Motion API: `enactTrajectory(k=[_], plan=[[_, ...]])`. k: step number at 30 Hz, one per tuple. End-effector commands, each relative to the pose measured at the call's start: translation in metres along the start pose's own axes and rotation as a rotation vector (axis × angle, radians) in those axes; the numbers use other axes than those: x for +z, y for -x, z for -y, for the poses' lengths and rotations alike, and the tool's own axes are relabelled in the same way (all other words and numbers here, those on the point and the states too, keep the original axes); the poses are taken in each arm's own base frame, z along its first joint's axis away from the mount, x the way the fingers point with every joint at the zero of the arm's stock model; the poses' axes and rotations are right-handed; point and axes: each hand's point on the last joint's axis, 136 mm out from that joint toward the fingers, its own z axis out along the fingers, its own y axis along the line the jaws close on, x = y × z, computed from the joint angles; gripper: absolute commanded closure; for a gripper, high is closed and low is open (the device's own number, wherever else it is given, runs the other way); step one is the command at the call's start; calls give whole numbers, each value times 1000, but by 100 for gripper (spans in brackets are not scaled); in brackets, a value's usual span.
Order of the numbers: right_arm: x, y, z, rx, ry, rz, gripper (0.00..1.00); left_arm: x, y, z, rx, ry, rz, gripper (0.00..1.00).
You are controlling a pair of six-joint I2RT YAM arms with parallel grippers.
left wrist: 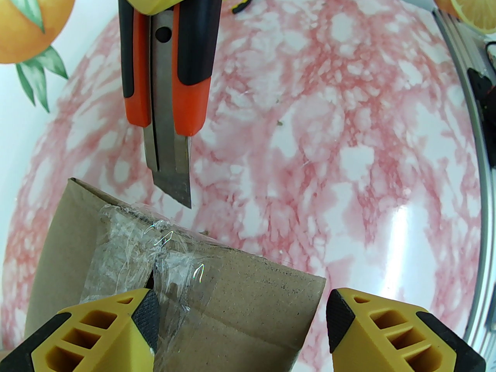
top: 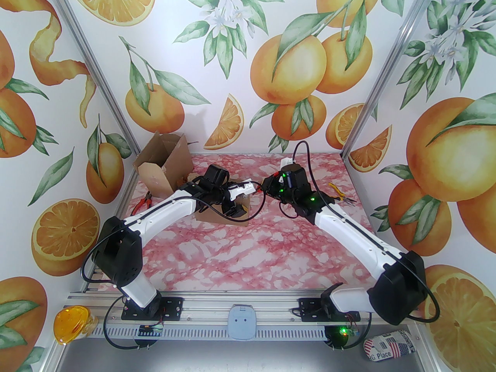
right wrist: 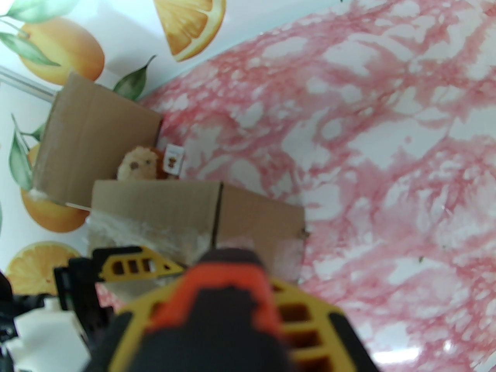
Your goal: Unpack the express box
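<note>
Plush toy (right wrist: 136, 165) behind taped box (right wrist: 255, 215), pliers (top: 335, 191) right

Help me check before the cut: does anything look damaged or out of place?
The clear tape on the express box is wrinkled and appears split at the seam, near the utility knife. Behind it, a plush toy lies beside an opened second box.

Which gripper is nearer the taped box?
Left. The left gripper sits open at the taped box; the right gripper holds the knife just beyond its edge.
</note>
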Motion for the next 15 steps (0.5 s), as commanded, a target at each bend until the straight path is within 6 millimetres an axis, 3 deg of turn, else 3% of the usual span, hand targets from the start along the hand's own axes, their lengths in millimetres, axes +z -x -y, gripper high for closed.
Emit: enactTrajectory(k=[1, 9, 15], plan=[[-5, 17, -16, -4, 47, 75, 100, -2, -10, 9, 21, -26, -29, 26], [-6, 23, -26, 10, 92, 95, 100, -2, -11, 11, 25, -39, -26, 26], [7, 10, -21, 22, 86, 47, 100, -2, -11, 10, 25, -32, -27, 27]])
